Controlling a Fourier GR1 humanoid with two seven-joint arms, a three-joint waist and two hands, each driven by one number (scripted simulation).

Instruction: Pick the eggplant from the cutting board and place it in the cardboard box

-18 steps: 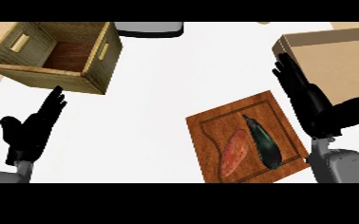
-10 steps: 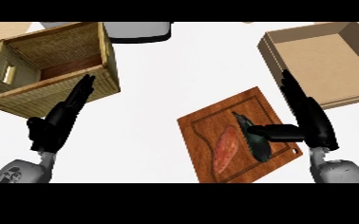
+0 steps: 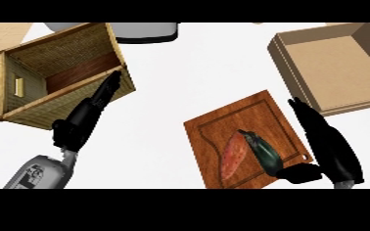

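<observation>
Head view, looking steeply down at the counter. I have the right hand (image 3: 329,144) at the near right edge of the cutting board (image 3: 249,115), its fingers straight and pointing away from me along the board's side, its thumb reaching left to the near end of the eggplant (image 3: 262,150). Nothing is clamped yet; I read this as the approach to a grasp, the thumb set on one flank so that the fingers can come round the other. The eggplant lies on the board's near half, dark and slanted, touching or just beside an orange sweet potato (image 3: 233,154) on its left; that neighbour is why I come in from the right. The cardboard box (image 3: 329,71) stands open just beyond the board at far right, a short carry from the pick. The left hand (image 3: 85,116), fingers straight and together, rests at the near wall of a wicker basket (image 3: 51,108) on the left, well apart from the work. A grey appliance (image 3: 141,32) shows at the far edge.
</observation>
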